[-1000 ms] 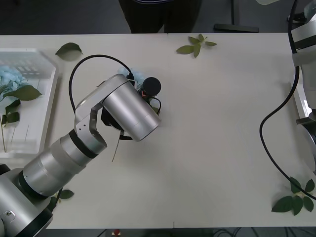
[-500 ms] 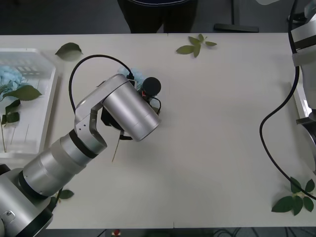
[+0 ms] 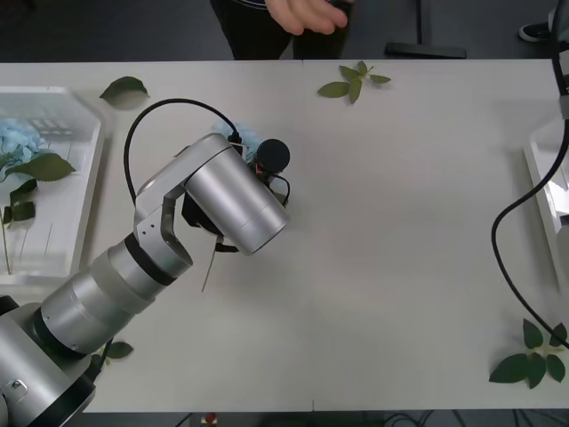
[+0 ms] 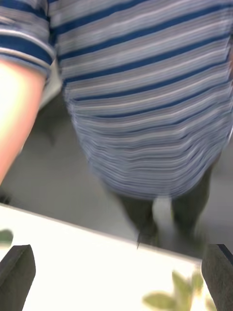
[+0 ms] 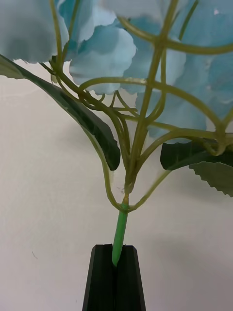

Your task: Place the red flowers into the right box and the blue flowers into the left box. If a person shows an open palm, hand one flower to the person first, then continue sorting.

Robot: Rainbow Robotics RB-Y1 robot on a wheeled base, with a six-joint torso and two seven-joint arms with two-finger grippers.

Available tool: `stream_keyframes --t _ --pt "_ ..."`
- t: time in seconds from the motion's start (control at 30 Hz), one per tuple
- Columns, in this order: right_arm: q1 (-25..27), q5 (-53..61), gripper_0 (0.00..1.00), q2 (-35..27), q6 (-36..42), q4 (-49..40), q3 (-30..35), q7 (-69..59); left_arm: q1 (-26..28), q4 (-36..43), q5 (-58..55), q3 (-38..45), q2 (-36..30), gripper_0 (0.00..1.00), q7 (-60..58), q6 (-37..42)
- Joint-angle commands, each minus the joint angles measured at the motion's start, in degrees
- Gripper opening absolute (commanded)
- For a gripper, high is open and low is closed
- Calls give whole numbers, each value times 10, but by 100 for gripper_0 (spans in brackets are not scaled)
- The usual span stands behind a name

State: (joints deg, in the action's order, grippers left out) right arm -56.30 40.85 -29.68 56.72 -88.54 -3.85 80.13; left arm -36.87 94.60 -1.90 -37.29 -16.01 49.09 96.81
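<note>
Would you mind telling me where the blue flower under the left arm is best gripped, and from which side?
Grip the blue flower by its bare green stem just below where the branches fork, coming in from the stem end. The head is wide and soft; the stem is thin and firm. The left claw is shut on the stem there.

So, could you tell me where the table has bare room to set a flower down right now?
The widest free patch is mid-table, between the left gripper shut on the blue flower and the right box. It runs from the leaf sprig at the far edge to the near edge. Around the left arm and the left box it is crowded.
</note>
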Motion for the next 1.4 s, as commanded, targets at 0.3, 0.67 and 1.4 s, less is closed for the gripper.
stream_keyframes --t 0.3,0.67,1.4 --pt "80 256 100 -77 422 -146 162 -31 7 14 -4 -2 2 0 14 -6" --pt "204 301 100 -95 533 -146 152 86 7 14 -4 -2 2 0 14 -6" --pt "318 247 100 -65 340 -95 74 663 14 10 -4 -2 2 0 14 -3"
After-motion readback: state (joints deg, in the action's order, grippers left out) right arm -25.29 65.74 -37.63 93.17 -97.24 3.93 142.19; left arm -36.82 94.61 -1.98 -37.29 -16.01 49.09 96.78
